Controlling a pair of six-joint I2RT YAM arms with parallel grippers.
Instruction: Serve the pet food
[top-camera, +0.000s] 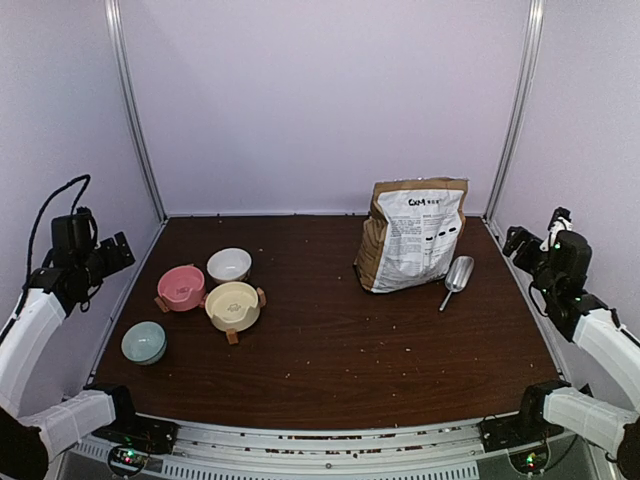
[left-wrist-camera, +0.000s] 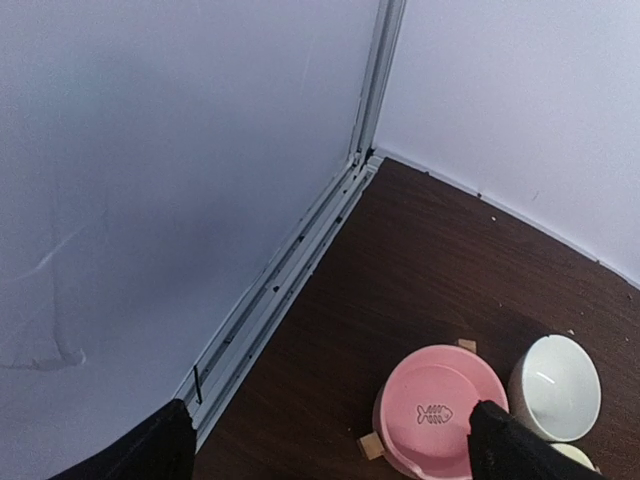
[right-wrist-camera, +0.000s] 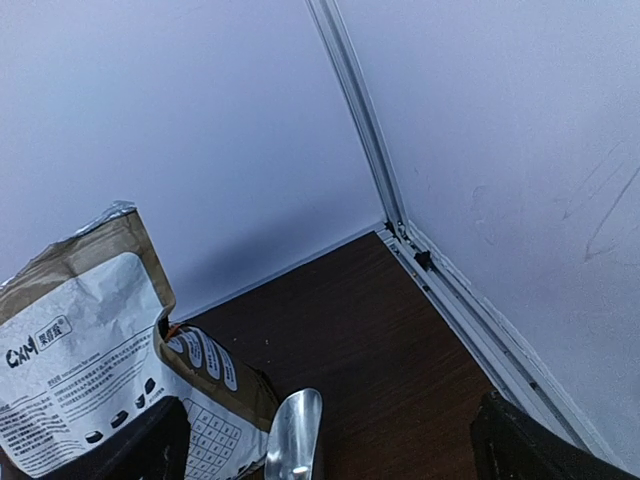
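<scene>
Pet food (top-camera: 372, 352) shows only as tiny specks strewn over the bench (top-camera: 320, 250), mostly in front of the bag (top-camera: 412, 235); they are too small to make out singly. The bag stands upright at back right, with a metal scoop (top-camera: 457, 277) lying just beside it on its right. At left, a pink bowl (top-camera: 181, 287), a white bowl (top-camera: 229, 265) and a yellow bowl (top-camera: 232, 305) cluster together; a pale green bowl (top-camera: 144, 342) sits apart nearer the front. The left tool (top-camera: 112, 252) hangs over the left edge, fingers spread wide, empty. The right tool (top-camera: 520, 240) hangs at the right edge, likewise spread and empty.
</scene>
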